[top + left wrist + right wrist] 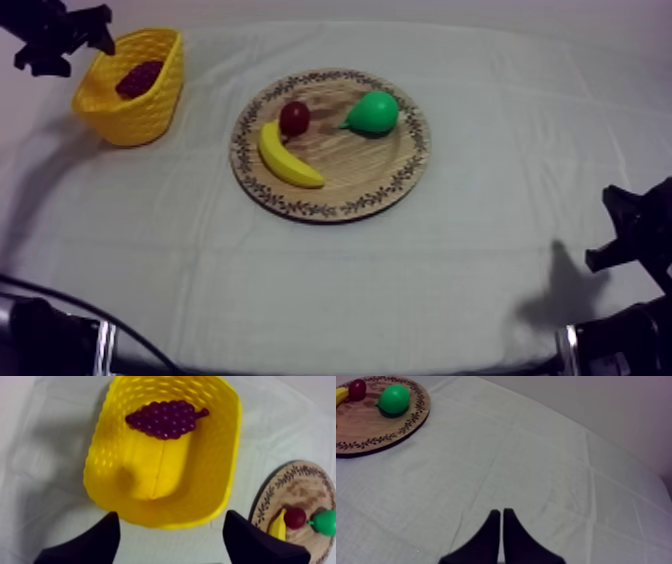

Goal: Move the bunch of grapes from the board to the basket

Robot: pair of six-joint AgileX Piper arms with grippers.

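The dark purple bunch of grapes (pixel 139 78) (pixel 166 419) lies inside the yellow basket (pixel 152 112) (pixel 220 466) at the table's far left. My left gripper (pixel 72 38) (pixel 170 532) hovers above the basket's outer side, open, with nothing between its fingers. The round wooden board (pixel 395 170) (pixel 300 488) (pixel 366 428) in the middle carries a banana (pixel 287 157), a small red fruit (pixel 294 117) and a green pear (pixel 374 113). My right gripper (pixel 628 232) (pixel 501 513) rests low at the right, shut on nothing.
The grey-white cloth (pixel 400 280) has open room in front of the board and to its right. The basket stands a short way left of the board.
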